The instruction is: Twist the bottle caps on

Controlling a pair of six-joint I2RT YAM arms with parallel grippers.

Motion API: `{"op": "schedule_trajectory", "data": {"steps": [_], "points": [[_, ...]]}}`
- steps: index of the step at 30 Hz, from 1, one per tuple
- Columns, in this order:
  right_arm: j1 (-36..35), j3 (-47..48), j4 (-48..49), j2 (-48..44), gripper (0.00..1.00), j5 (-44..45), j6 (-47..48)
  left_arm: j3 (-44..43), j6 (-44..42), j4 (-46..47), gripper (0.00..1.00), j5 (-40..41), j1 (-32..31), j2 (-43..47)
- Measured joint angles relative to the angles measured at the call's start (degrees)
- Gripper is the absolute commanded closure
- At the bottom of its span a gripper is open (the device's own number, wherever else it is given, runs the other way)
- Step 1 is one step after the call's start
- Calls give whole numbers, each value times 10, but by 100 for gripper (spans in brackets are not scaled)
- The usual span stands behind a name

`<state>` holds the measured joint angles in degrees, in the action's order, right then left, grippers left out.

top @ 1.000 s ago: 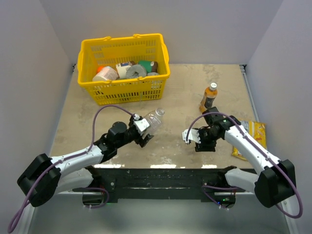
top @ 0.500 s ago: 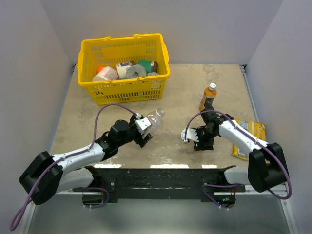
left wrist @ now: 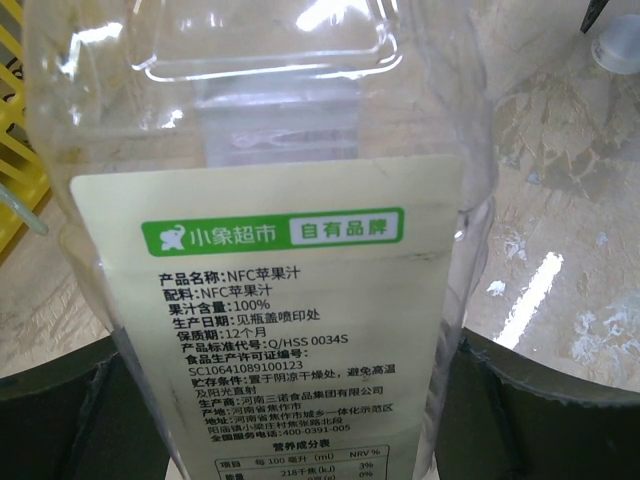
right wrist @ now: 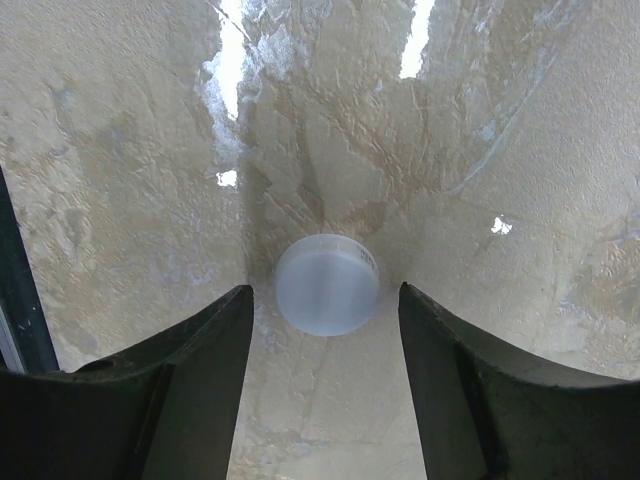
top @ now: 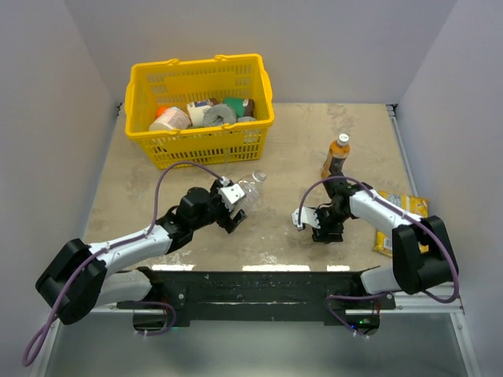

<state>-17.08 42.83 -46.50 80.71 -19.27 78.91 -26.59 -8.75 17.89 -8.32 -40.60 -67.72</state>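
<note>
Two bottles [top: 250,191] [top: 336,155], one loose cap [right wrist: 327,284], one yellow basket [top: 200,145], one snack packet [top: 416,210]

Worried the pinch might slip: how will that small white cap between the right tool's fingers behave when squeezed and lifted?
The white cap looks small and shallow, so it is probably light and could squirt out of an off-centre pinch. It lies flat on the table, so a nudge should slide it, not roll it. It looks rigid, unlikely to crush.

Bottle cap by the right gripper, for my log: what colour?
Bottle cap: white; right wrist view shows it best.
</note>
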Motion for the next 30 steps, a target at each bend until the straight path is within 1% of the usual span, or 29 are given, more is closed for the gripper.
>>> {"op": "schedule_trajectory", "data": {"steps": [3, 12, 17, 25, 28, 29, 30], "points": [[0, 0, 3, 4, 43, -2, 3, -2, 0, 0, 100, 0, 1, -2], [0, -12, 24, 1, 43, -2, 8, -2, 0, 0, 100, 0, 5, -6], [0, -23, 30, -12, 48, -2, 10, -2, 0, 0, 100, 0, 5, -6], [0, -24, 39, -16, 46, -2, 10, -2, 0, 1, 100, -3, 5, -7], [0, -24, 42, -16, 57, -2, 10, -2, 0, 1, 100, -4, 5, -7], [0, -24, 42, -16, 62, -2, 9, -2, 0, 1, 100, -4, 5, -7], [0, -24, 42, -16, 64, -4, 10, -2, 0, 1, 100, -5, 5, -7]]}}
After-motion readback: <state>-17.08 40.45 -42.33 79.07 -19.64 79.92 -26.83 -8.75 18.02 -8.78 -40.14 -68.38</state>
